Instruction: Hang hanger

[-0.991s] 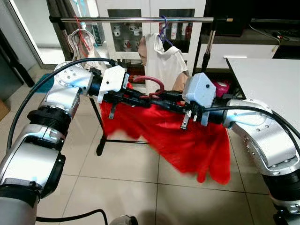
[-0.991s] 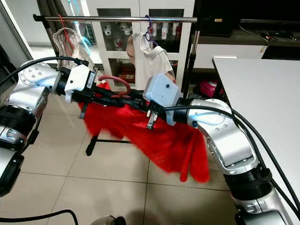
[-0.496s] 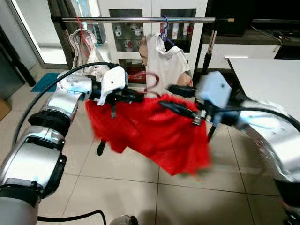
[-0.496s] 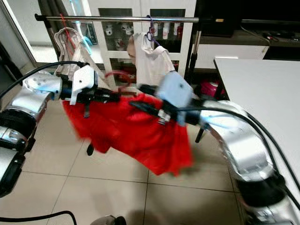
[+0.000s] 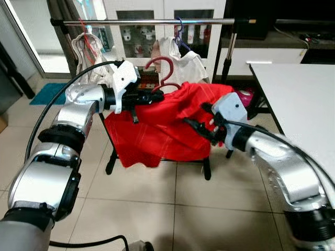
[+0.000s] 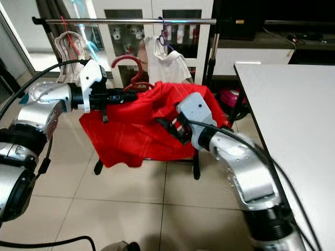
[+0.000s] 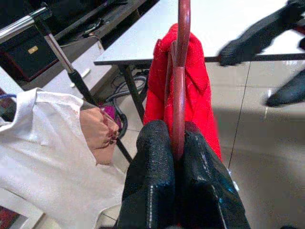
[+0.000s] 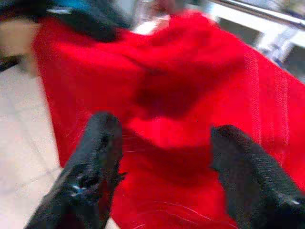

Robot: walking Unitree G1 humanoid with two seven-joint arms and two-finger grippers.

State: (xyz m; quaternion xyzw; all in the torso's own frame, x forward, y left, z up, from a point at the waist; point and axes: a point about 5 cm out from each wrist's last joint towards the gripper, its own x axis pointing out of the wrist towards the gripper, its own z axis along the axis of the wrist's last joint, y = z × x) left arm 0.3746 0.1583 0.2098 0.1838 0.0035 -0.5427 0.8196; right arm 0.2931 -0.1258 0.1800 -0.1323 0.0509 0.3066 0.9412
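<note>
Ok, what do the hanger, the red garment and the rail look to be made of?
Hanger: smooth dark-red rod, probably plastic or coated wire; slight sheen, thin round section. Garment: thin woven-looking fabric, matte red with faint pale stripes, draping in soft folds. Rail: metal, likely chromed steel, judging by its bright reflective shine. The left gripper is clamped on the hanger.

left pincer (image 7: 174, 157) clamped tight, arm raised; right pincer (image 8: 162, 157) spread open.
</note>
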